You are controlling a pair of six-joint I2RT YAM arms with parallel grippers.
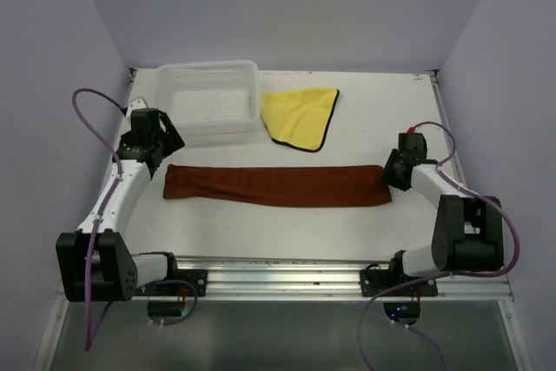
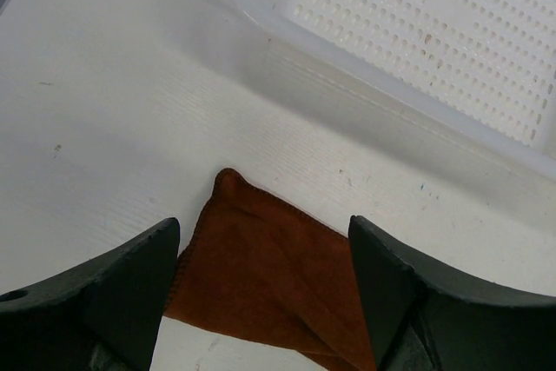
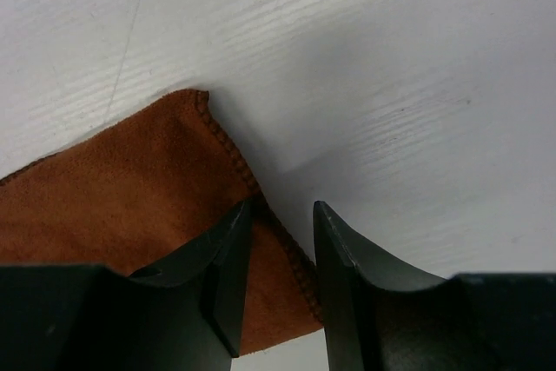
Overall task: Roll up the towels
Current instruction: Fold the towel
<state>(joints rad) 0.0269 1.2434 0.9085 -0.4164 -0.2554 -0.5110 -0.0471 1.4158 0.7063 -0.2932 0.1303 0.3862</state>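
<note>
The rust-brown towel (image 1: 278,185) lies folded into a long flat strip across the middle of the table. My left gripper (image 1: 163,154) hovers over its left end, jaws wide open, with the towel's corner (image 2: 261,275) on the table well below the fingers (image 2: 130,284). My right gripper (image 1: 393,173) is low at the strip's right end. Its jaws stand a narrow gap apart and straddle the stitched hem of the towel (image 3: 113,188), which lies flat. The yellow towel (image 1: 300,115) with a dark hem lies spread out flat at the back, right of the basket.
A white mesh basket (image 1: 208,69) stands at the back left, close beyond my left gripper; its wall fills the top of the left wrist view (image 2: 417,23). Purple walls enclose the table on three sides. A metal rail runs along the near edge.
</note>
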